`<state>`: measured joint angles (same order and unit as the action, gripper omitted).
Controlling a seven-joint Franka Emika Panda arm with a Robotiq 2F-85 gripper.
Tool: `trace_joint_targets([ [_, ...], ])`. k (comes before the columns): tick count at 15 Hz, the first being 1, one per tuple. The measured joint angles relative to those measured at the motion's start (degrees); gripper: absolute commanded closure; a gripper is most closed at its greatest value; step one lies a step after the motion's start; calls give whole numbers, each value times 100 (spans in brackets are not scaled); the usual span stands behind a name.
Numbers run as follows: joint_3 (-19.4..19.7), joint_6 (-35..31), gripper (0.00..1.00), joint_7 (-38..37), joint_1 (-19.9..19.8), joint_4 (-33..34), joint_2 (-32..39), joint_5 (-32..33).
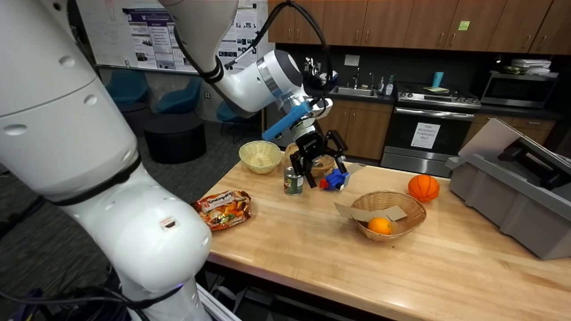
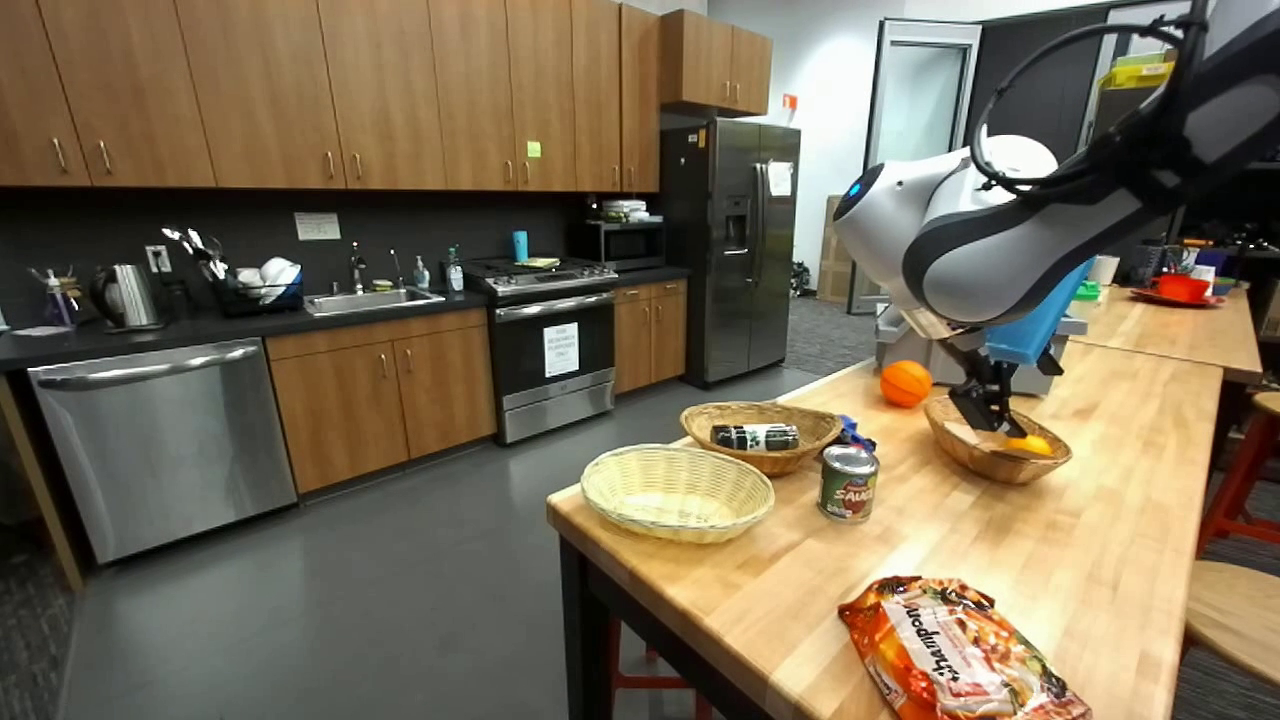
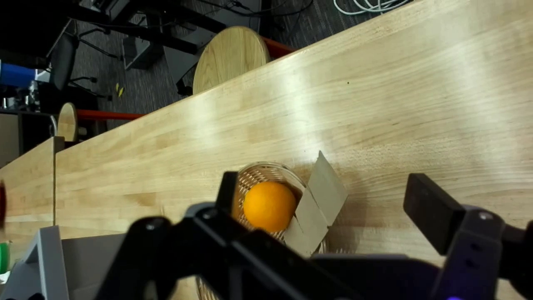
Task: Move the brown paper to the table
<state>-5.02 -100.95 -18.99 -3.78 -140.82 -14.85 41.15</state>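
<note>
Claw [image 1: 328, 179] angled down above table [image 1: 285, 240], jaws wide apart (brown paper [image 1: 363, 215] partly in basket [image 1: 412, 213]).

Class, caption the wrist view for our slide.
Open gripper facing a basket with an orange inside and paper sticking partly out.

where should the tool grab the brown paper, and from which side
Probably the outer flap of the brown paper, since it juts beyond the basket, clear of the orange. Come from above, the open tool straddling the flap's thin outer edge, which looks uncovered.
</note>
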Motion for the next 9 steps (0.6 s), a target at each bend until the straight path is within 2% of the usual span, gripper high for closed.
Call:
trace_joint_targets([
  [9, 19, -2, 0, -54, 172, 46, 490, -245],
])
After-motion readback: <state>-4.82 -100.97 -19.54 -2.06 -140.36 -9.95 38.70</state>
